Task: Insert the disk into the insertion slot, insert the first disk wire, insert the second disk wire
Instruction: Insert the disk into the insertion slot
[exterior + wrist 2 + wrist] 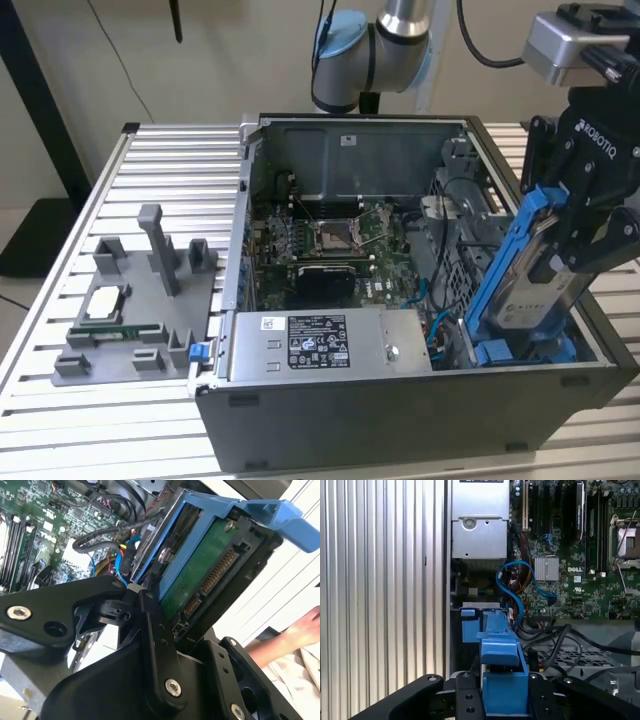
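Note:
My gripper (568,225) is shut on the disk (528,295), a silver drive in a bright blue carrier. I hold it steeply tilted over the open computer case's side at the exterior view's right. Its lower end reaches down by the blue plastic insertion slot (462,300) in the case's near corner. In the second wrist view the disk (200,575) shows its green board and connector between my black fingers (150,615). In the first wrist view the blue carrier (502,650) stands between the fingers. A blue wire (512,587) and black wires (560,635) lie loose beside the bay.
A silver power-supply box (330,345) fills the case's near side, and the motherboard (330,240) lies behind it. A grey fixture plate (140,300) holding a processor and a memory stick sits at the exterior view's left. A person's hand (300,630) rests outside the case.

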Robot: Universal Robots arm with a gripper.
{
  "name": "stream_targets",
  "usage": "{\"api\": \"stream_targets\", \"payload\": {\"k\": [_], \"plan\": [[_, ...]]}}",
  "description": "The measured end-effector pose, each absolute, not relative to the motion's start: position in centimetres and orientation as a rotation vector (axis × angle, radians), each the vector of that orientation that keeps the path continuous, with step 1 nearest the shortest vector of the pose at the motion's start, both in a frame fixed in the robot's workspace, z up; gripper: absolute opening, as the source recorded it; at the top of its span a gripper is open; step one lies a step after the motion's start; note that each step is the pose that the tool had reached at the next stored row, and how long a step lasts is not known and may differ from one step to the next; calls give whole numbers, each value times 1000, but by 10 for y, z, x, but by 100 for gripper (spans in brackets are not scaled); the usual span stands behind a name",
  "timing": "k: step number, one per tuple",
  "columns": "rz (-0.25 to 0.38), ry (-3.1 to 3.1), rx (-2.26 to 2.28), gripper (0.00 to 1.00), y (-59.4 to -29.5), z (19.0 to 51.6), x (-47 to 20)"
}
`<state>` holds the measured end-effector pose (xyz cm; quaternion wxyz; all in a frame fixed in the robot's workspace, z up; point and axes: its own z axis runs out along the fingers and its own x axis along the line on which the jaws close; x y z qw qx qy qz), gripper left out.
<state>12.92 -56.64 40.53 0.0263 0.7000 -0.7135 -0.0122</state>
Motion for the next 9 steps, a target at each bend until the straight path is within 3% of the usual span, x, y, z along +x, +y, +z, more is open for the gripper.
{"api": "stream_targets", "payload": {"k": [9], "plan": [[-39, -2207, 2160, 0, -560, 389, 129]]}}
